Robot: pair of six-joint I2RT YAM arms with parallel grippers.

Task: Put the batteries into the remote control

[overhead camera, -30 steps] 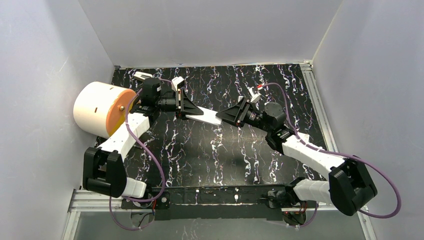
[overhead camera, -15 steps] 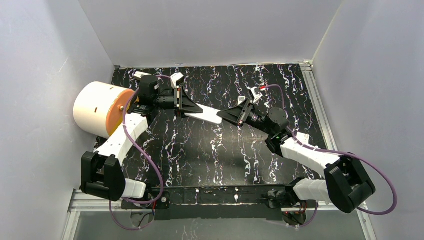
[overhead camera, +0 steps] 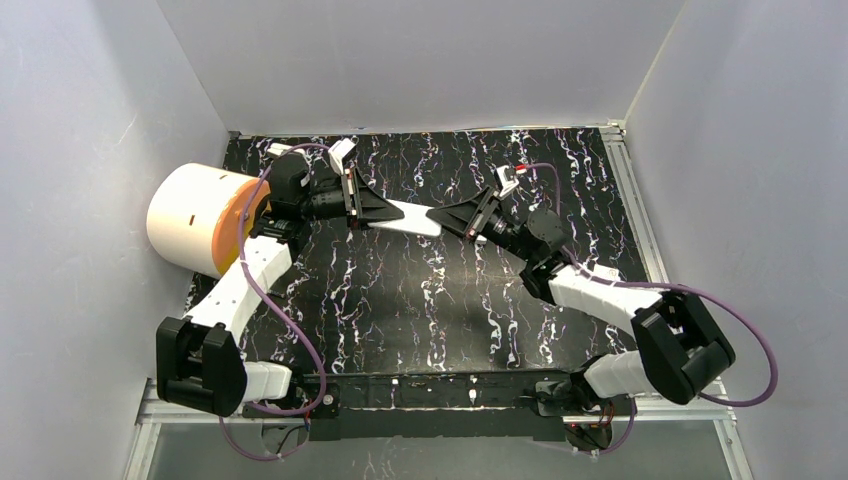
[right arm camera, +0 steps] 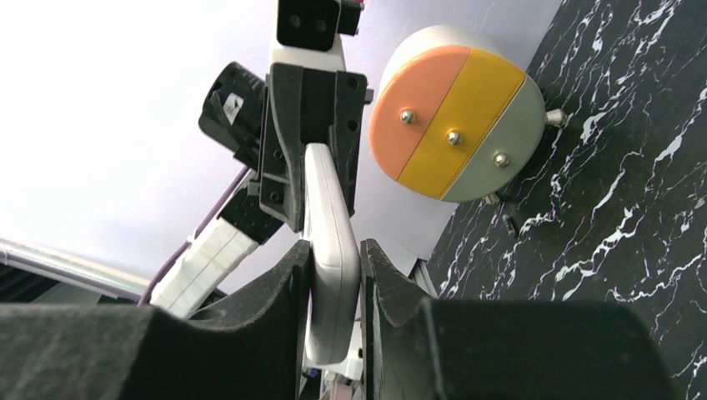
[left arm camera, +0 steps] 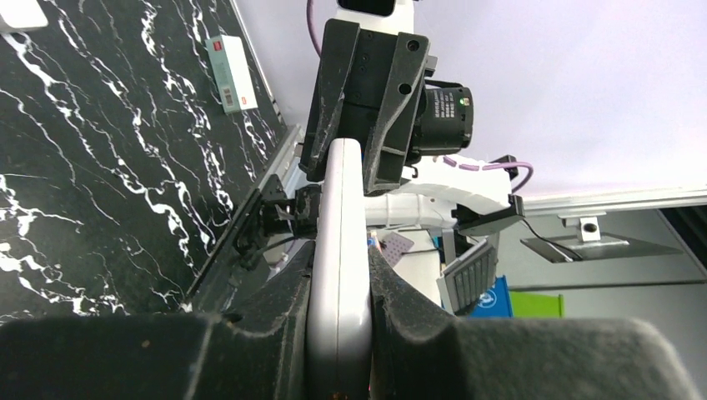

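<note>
— Where is your remote control [overhead camera: 412,218]?
— In mid-air above the tabletop [overhead camera: 400,310]. Your right end effector [right arm camera: 333,250] is clamped tight on one end, and your left end effector [left arm camera: 340,258] grips the other.
— Further back?
— A white drum [overhead camera: 195,218] at the far left.

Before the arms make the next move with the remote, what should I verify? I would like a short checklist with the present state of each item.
1. Left gripper shut on the remote: ok.
2. Right gripper shut on the remote's other end: ok.
3. Remote held above the table, not resting on it: ok.
4. Battery compartment open: cannot tell, no view shows it.
5. Batteries in sight: not ok, none is clearly visible in any view.
</note>
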